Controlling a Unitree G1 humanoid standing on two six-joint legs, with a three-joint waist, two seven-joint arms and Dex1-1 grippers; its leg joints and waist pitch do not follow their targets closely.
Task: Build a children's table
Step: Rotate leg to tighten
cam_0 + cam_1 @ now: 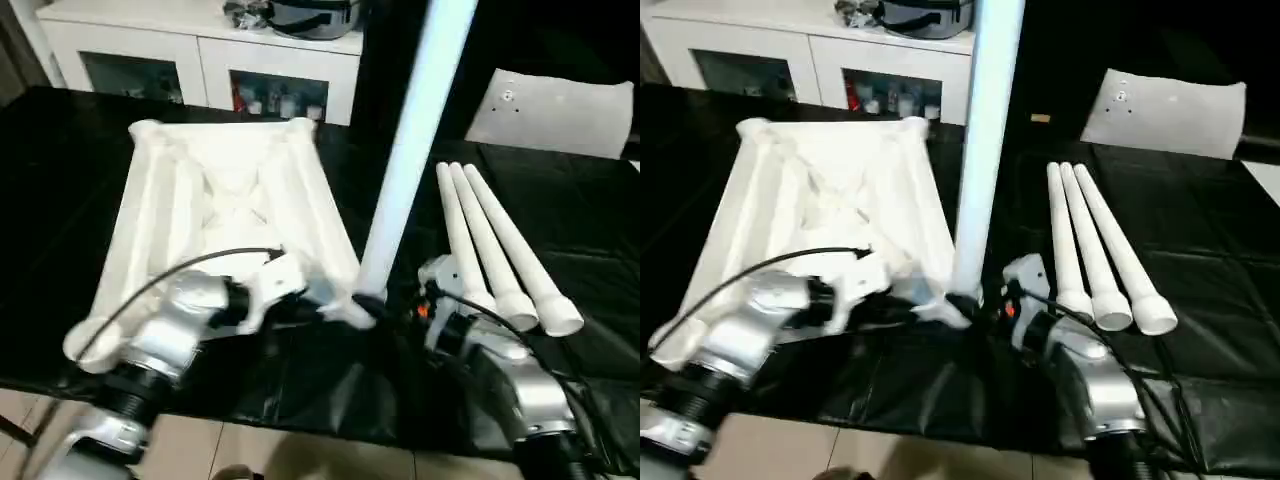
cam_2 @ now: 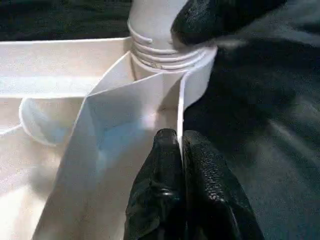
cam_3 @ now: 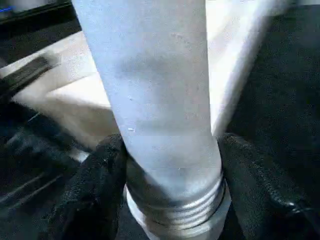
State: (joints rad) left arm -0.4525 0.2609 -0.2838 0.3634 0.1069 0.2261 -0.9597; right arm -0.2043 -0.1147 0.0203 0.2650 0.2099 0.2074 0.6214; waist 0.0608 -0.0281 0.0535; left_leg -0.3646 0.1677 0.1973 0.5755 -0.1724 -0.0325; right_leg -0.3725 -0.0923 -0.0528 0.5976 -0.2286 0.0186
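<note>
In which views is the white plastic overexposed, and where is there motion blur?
Left eye view: the tabletop glares, its ribs washed out; the left end effector is smeared. Right wrist view: the upright leg looks soft and bluish. Left wrist view: fairly crisp.

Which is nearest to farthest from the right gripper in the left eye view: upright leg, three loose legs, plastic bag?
1. Upright leg: clamped in the right gripper at its threaded base, at the tabletop's near corner.
2. Three loose legs: lying side by side just to the robot's right.
3. Plastic bag: far right, at the back of the black work surface.
</note>
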